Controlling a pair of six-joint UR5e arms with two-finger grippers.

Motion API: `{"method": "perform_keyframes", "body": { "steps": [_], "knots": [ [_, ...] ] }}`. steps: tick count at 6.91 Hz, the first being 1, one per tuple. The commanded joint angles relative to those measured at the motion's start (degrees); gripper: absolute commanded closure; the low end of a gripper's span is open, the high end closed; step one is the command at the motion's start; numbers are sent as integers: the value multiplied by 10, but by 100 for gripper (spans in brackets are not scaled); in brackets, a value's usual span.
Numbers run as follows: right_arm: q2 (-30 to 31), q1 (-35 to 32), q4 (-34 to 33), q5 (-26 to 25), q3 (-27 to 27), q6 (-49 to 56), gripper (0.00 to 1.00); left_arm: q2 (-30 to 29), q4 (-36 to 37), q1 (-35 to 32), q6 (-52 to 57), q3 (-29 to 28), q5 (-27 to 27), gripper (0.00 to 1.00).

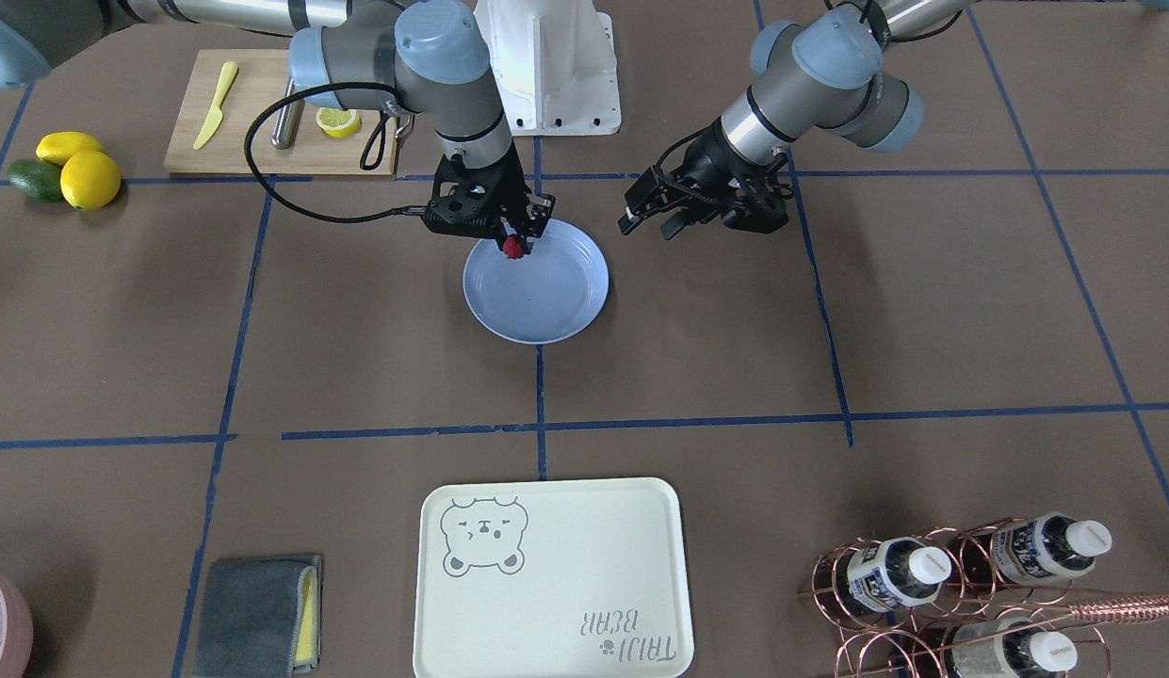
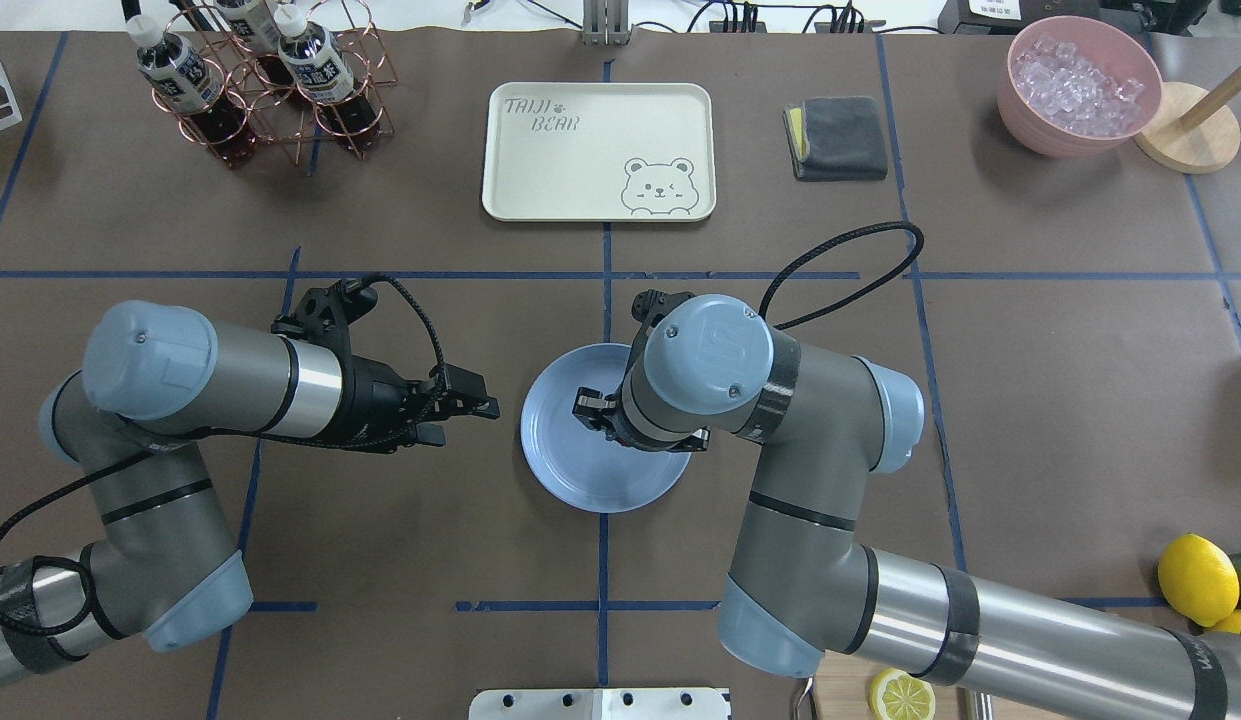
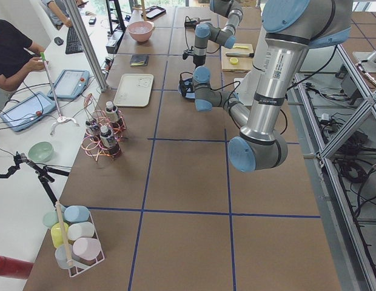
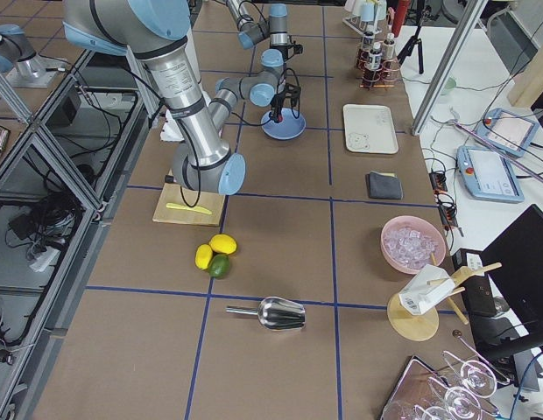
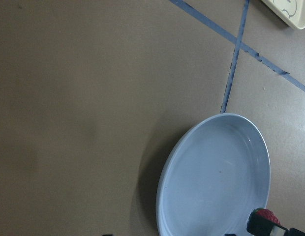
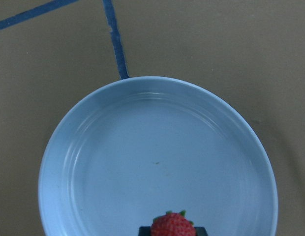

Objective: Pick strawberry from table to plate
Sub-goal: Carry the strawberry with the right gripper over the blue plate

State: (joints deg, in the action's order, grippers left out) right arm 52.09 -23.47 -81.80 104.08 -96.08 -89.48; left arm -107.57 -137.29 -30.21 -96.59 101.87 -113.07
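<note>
Holding strawberry [image 6: 172, 227]: the right gripper [image 1: 514, 238] pinches it just over the robot-side rim of the plate [image 1: 556, 306], so a release should drop it inside.
Plate: directly beneath; berry not yet resting in it, I'd judge.
Left gripper [image 2: 470, 414]: fingers spread, nothing in them, waiting beside the plate, out of the way.
Bear-print tray [image 2: 598, 130]: well beyond the plate, no part in this.

A small red strawberry [image 1: 513, 247], seed-dotted and tipped with a few green leaves, hangs pinched between the fingers of the right gripper [image 1: 515, 235] over the plate [image 1: 546, 297], just inside the rim on the robot's side. The berry does not touch the glaze. The plate, round, shallow and light blue-grey with a raised glossy rim, lies flat on the table [image 1: 358, 330], a wide brown paper-covered surface crossed by a blue tape grid. It covers a stretch of one tape line near the table's middle.
</note>
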Motion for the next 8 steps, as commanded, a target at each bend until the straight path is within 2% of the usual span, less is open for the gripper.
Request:
{"method": "perform_keyframes", "body": {
  "steps": [1, 8],
  "knots": [
    [-38, 0, 4, -1, 56, 6, 100, 3, 0, 0, 0, -1, 0, 19],
    [-44, 0, 5, -17, 89, 8, 100, 3, 0, 1, -1, -4, 2, 19]
  ]
}}
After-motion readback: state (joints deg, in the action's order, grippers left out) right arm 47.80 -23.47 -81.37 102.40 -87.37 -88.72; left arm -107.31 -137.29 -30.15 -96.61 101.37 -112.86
